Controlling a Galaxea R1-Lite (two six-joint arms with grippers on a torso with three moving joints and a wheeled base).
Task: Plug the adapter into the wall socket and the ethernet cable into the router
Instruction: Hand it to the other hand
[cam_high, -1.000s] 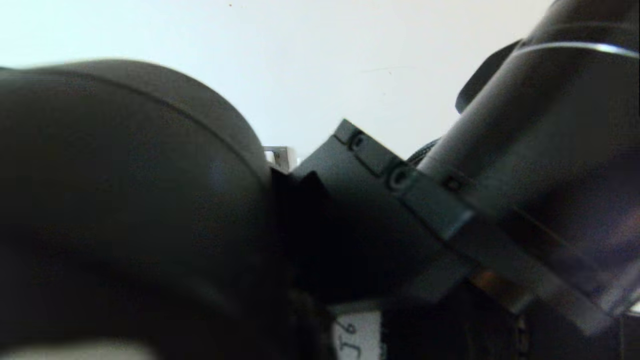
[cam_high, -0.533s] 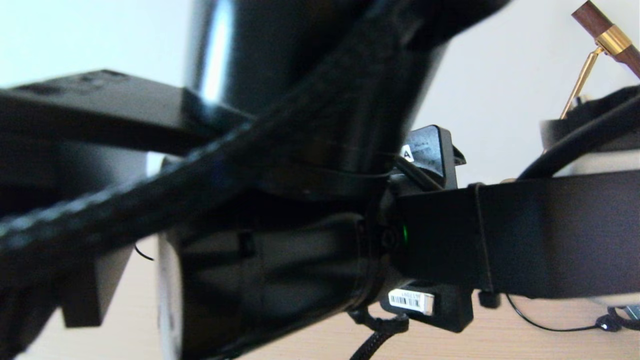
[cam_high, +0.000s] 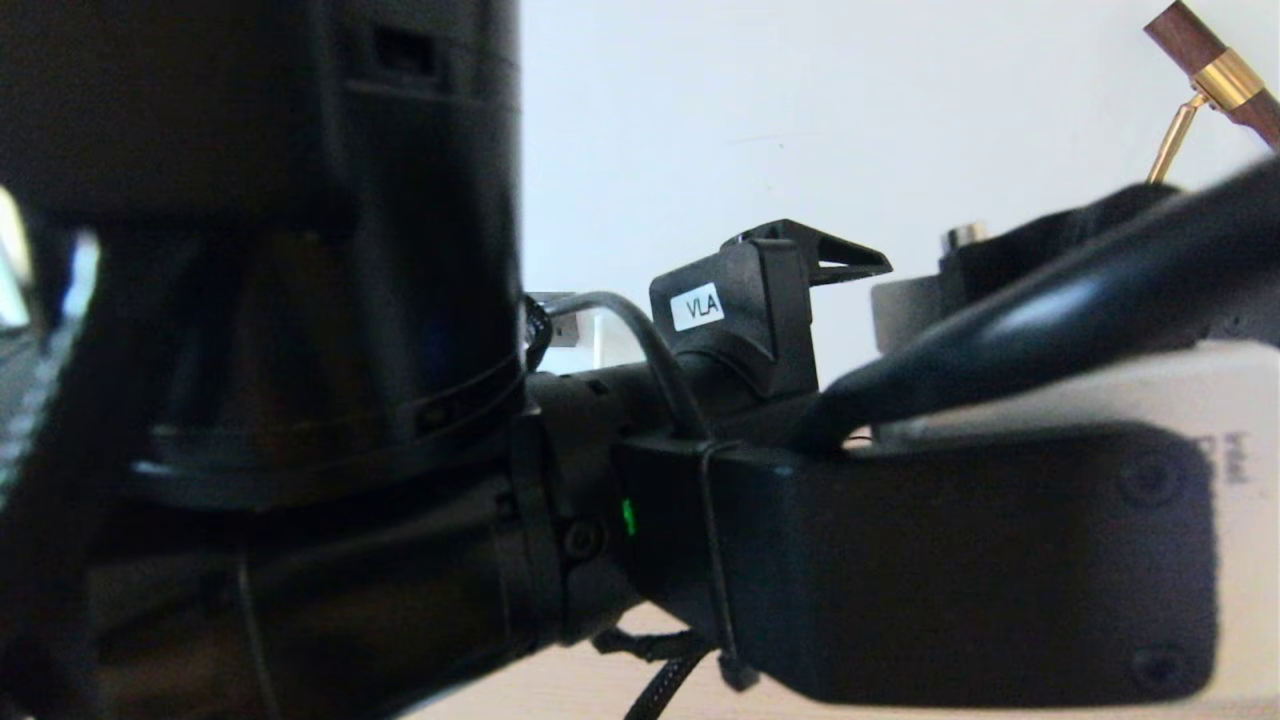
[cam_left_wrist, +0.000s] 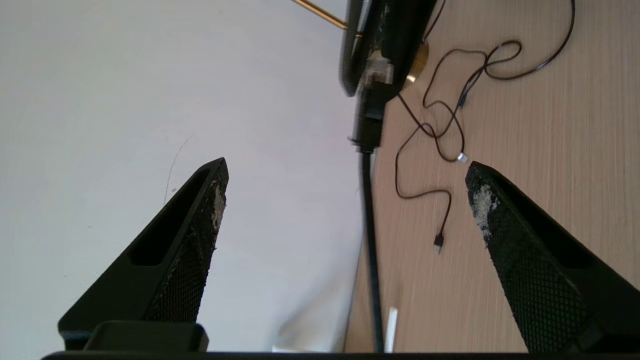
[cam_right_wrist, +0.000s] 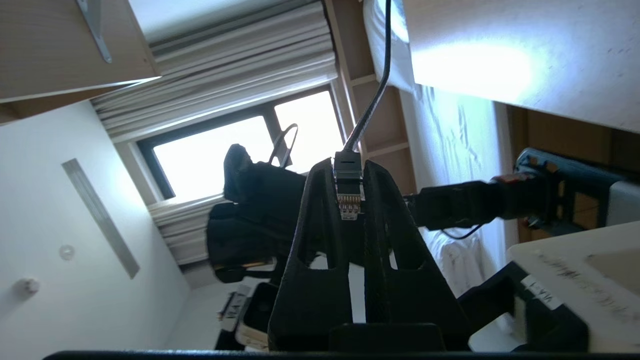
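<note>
Since half a second earlier, your head view changed from a thick braided cable and a flat black bar crossing it to a broad dark arm housing (cam_high: 300, 300) filling the 9 o'clock side, and a black camera block (cam_high: 960, 560) with a green light now sat at 4 o'clock. The label on the small black mount (cam_high: 740, 300) read "VLA", where only an "A" showed before. The gold-and-brown fitting (cam_high: 1205, 70) at 1 o'clock stayed put.

Your right hand (cam_right_wrist: 350, 200) was clamped on the ethernet cable (cam_right_wrist: 348, 192): its two fingers were pressed together around the one black plug, the clear tip with gold contacts pointing back toward the wrist, and the cord ran away past the fingertips. The left wrist view showed the same plug (cam_left_wrist: 375, 75) held off the table (cam_left_wrist: 550, 100), with the cable hanging down from it.

Your left hand (cam_left_wrist: 345, 170) stood wide apart, two fingers (cam_left_wrist: 200, 220) with nothing between them, aimed at the wall's edge and the table.

On the table lay one thin black cable (cam_left_wrist: 450, 115) in loose loops, with two small plug ends visible. One small white strip (cam_left_wrist: 391, 325) showed near the frame's lower edge; you could not tell what it was.
</note>
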